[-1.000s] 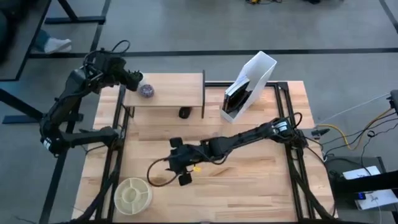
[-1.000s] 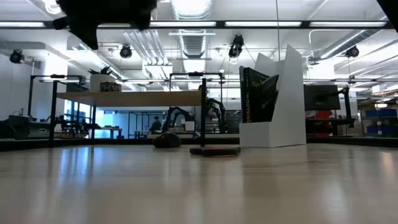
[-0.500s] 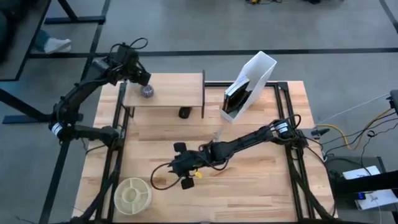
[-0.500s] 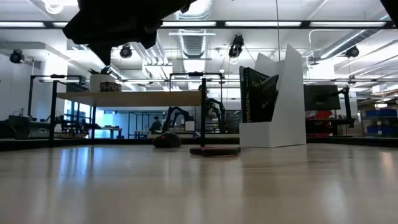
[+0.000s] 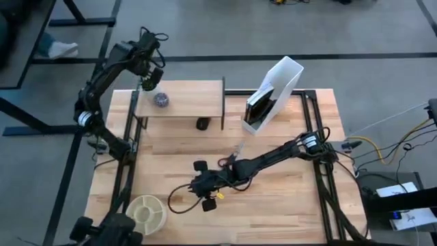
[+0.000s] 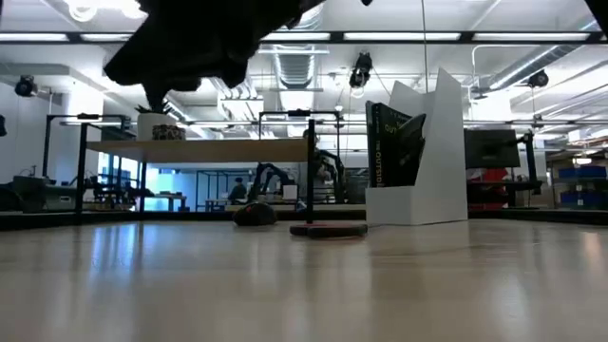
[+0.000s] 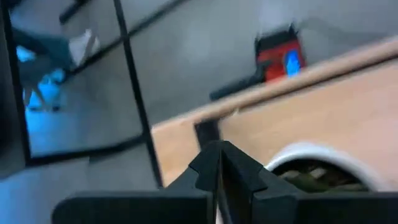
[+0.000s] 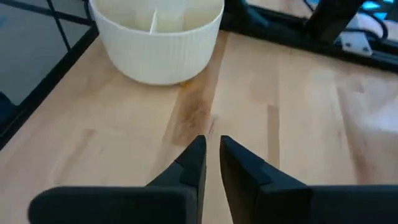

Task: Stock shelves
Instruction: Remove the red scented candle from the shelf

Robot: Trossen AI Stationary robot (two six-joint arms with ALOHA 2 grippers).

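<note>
step: between items, nothing held | shelves (image 5: 181, 99) far left on counter (image 5: 287, 191), small pot (image 5: 162, 100) on top | left gripper (image 5: 147, 80) past shelves' far-left corner, fingers together | right gripper (image 5: 207, 193) near the white bowl (image 5: 145, 214), fingers nearly closed, empty | next: likely open, grab something to stock

A dark blurred arm mass (image 6: 204, 43) is filling the upper left of the low view, running off the top edge. In the left wrist view, motion blur is smearing everything, and a white round rim (image 7: 323, 163) at the lower right is being cut by the bottom edge. The small dark object (image 5: 202, 124) under the light-wood riser shelf (image 5: 181, 99) is staying too small to identify.
</note>
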